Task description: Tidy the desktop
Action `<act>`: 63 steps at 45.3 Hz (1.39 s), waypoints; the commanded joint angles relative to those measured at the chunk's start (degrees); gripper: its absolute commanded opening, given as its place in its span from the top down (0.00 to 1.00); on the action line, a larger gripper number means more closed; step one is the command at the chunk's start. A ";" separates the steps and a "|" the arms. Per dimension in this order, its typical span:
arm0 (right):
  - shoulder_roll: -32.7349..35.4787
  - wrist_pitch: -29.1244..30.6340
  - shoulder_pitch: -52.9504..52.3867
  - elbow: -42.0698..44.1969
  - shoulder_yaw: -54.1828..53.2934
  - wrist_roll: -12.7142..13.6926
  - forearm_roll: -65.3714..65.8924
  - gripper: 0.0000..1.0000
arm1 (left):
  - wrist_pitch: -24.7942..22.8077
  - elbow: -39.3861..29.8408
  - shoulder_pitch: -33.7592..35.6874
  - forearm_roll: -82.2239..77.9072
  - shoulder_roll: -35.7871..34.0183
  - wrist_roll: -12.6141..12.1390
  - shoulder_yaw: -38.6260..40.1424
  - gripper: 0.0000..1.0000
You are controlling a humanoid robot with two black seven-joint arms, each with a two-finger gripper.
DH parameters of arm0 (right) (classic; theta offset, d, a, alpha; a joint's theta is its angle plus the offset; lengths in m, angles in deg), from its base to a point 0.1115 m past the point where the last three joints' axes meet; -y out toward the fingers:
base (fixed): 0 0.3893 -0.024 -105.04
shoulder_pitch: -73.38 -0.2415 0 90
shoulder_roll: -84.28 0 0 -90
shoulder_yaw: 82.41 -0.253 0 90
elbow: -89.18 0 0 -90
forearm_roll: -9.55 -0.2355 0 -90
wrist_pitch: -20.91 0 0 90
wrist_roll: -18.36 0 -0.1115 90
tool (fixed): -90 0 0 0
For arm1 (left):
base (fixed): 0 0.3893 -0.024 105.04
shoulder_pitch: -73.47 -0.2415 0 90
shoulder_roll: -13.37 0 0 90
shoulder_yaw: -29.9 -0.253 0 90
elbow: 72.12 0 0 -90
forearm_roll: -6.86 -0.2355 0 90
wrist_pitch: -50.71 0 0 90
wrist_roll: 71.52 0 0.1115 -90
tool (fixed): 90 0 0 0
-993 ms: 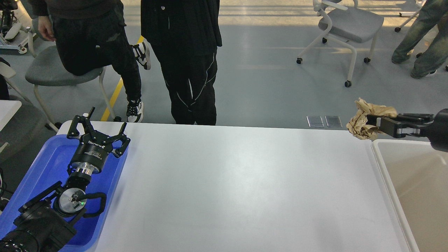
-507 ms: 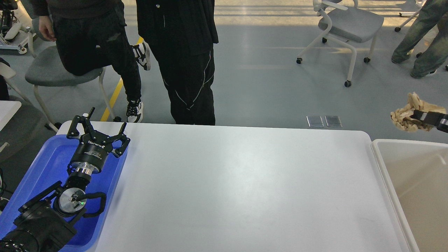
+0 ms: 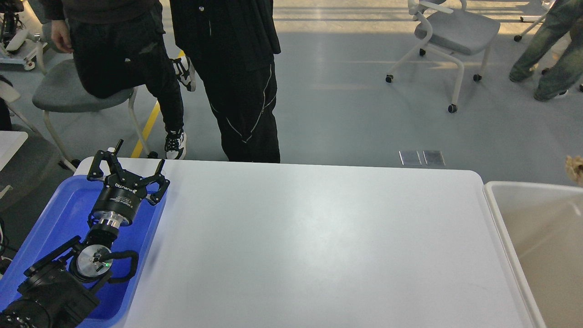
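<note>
The desktop point(image 3: 309, 241) is a large white tabletop with rounded corners, and nothing lies on its bare surface. My left gripper point(image 3: 127, 168) is open and empty, held over the far end of the blue tray point(image 3: 50, 218) at the left. My right gripper is out of view past the right edge. Only a small bit of crumpled brown paper point(image 3: 575, 169) shows at the right edge, above the cream bin point(image 3: 501, 214).
The cream bin with a white rim stands against the desktop's right end. Two people point(image 3: 227, 77) stand just behind the far edge of the table. Chairs point(image 3: 451, 32) stand on the grey floor beyond.
My right gripper has carried the crumpled brown paper to the right, from the table's far right corner to out of view. The left arm has not moved.
</note>
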 commanded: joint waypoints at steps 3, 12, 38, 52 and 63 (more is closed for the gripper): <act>-7.99 -1.72 9.19 11.24 -0.59 -0.10 -13.27 1.00 | 0.00 0.00 0.02 0.01 0.00 0.00 -0.02 0.00; -15.46 -1.90 14.64 20.02 -1.12 -0.10 -18.54 1.00 | 0.00 0.00 0.02 0.01 0.00 0.00 0.07 0.00; -31.63 -0.50 21.94 42.87 -4.90 -0.02 -23.82 1.00 | 0.00 0.00 -0.06 0.09 0.00 0.00 0.07 0.00; -41.56 5.04 21.24 60.36 -5.25 -0.02 -24.09 1.00 | 0.00 0.00 0.02 0.09 0.00 0.00 0.07 0.00; -44.12 4.69 19.66 61.16 -5.16 0.34 -24.09 1.00 | 0.00 0.00 0.02 0.09 0.00 0.00 0.07 0.00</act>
